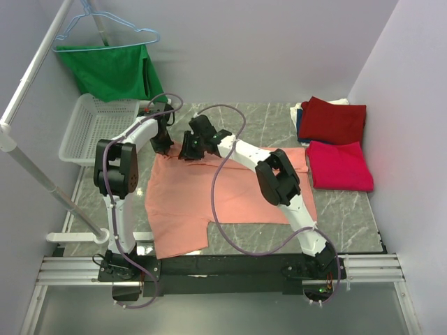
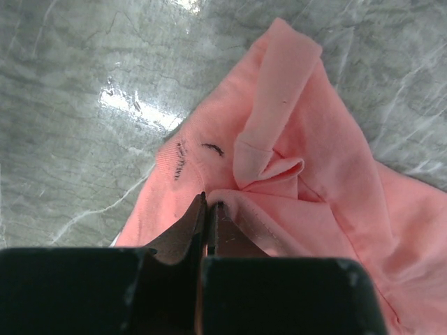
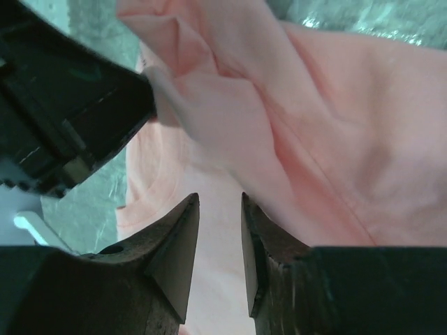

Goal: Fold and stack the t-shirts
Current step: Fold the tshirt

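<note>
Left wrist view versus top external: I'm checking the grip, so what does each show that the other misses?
Only the left wrist: how the left gripper is shut on a fold of the salmon-pink cloth t-shirt, near small dark marks. Only the top: the folded dark red t-shirt and crimson-pink t-shirt at the right, the green garment hanging behind, the white mesh basket. Both: the salmon shirt on the grey marble table.

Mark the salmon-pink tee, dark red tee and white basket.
salmon-pink tee (image 1: pixel 178 202), top view, bare left body panel
dark red tee (image 1: pixel 334 120), top view, middle of folded top
white basket (image 1: pixel 87 132), top view, mesh floor
</note>
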Action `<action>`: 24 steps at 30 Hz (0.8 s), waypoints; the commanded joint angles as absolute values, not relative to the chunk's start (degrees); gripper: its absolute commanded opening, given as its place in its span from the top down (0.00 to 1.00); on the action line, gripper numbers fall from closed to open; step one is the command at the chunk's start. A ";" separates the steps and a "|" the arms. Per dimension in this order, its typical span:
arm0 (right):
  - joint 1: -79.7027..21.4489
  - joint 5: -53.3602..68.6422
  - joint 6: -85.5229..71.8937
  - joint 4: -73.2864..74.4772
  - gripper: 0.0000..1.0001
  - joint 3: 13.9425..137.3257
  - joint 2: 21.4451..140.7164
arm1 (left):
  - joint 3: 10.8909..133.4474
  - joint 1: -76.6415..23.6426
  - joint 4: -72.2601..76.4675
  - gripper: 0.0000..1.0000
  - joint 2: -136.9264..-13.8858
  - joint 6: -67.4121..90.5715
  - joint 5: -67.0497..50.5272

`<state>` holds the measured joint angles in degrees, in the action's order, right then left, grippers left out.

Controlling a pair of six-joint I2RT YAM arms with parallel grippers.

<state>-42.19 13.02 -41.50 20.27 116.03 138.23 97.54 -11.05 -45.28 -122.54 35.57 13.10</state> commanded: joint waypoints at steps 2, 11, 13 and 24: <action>-41.57 10.46 -41.57 22.84 0.62 119.53 140.71 | 99.23 -10.72 -44.83 0.99 -122.61 34.72 11.78; -41.49 5.54 -39.64 26.98 0.61 115.67 139.57 | 100.11 -10.72 -44.91 0.99 -123.57 34.63 11.51; -41.40 5.10 -39.20 27.51 0.62 115.66 139.83 | 100.11 -10.72 -44.82 0.99 -123.57 34.80 11.34; -41.31 5.71 -37.62 31.90 0.78 119.18 142.91 | 99.93 -10.72 -45.09 0.99 -123.13 34.72 11.69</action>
